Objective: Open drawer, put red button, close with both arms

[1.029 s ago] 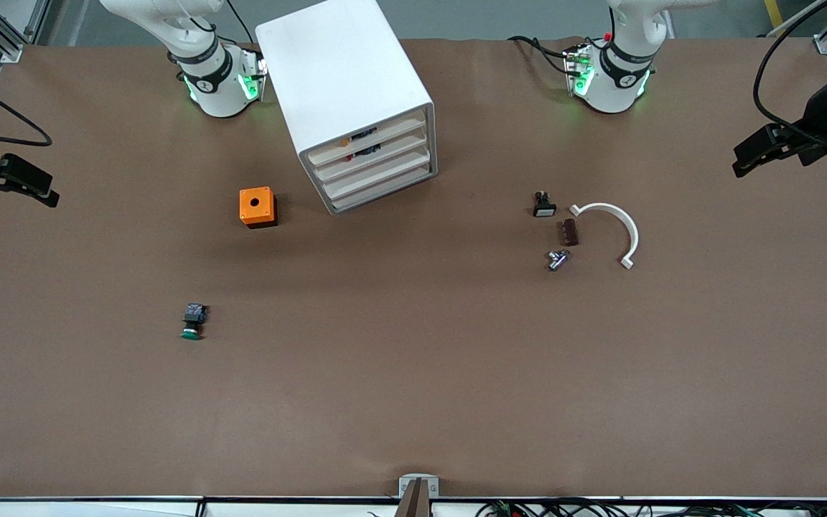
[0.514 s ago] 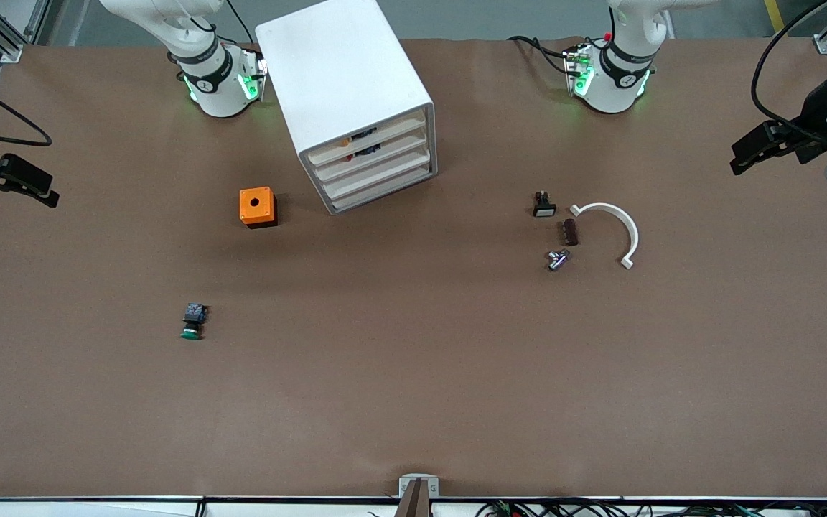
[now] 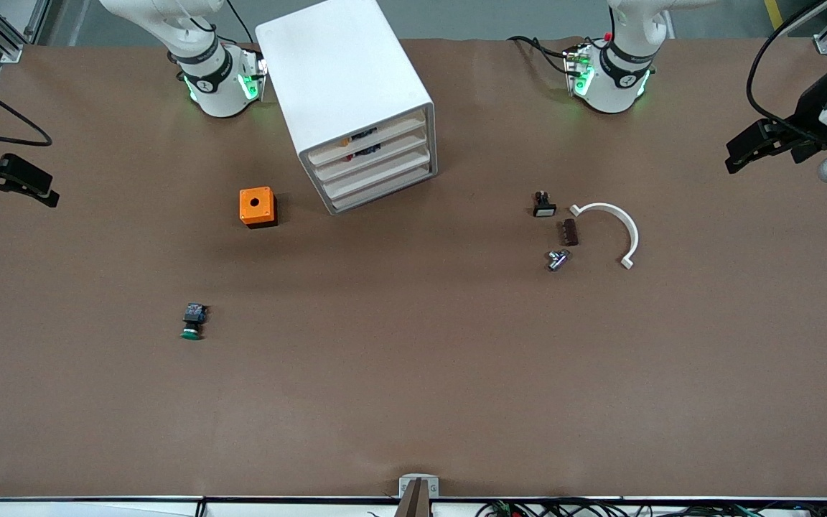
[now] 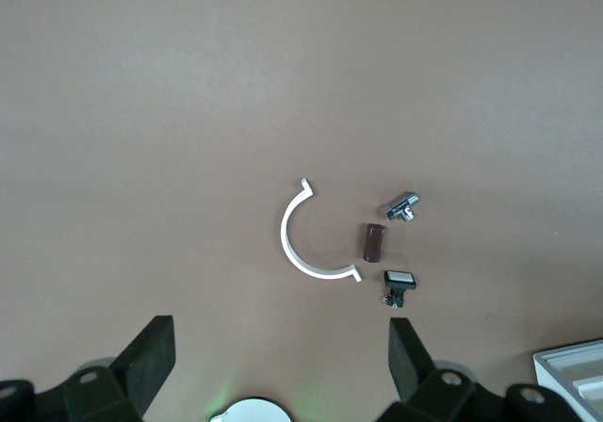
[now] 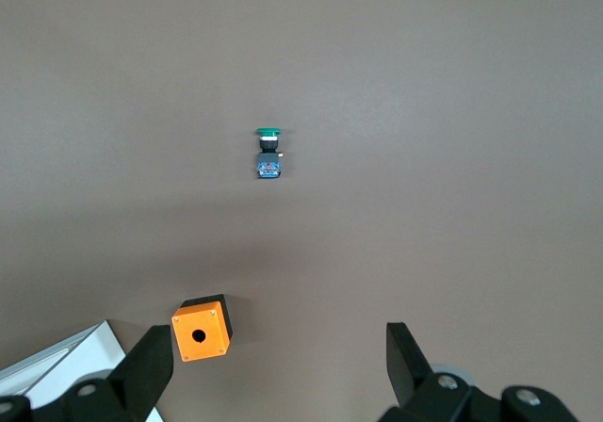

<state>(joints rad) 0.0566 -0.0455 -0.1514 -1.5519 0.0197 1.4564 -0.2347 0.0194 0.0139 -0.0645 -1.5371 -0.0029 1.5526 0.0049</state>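
Observation:
The white cabinet [image 3: 342, 72] stands between the two arm bases. The drawer [image 3: 377, 153], second from the top, is pushed in. A small dark shape with a touch of red shows in the gap above it; I cannot tell whether it is the red button, and no red button lies on the table. My left gripper [image 3: 736, 154] hangs open and empty over the left arm's end of the table, also seen in the left wrist view [image 4: 281, 351]. My right gripper [image 3: 44, 190] hangs open and empty over the right arm's end, also seen in the right wrist view [image 5: 278, 351].
A green-capped button [image 3: 192, 322] lies nearer the front camera than an orange box with a hole [image 3: 256, 206]. Toward the left arm's end lie a white curved piece [image 3: 622, 222], a brown block [image 3: 569, 233], a metal fitting [image 3: 557, 259] and a small black switch [image 3: 543, 205].
My left gripper has drifted slightly toward the middle of the table. The right arm and all objects have not moved.

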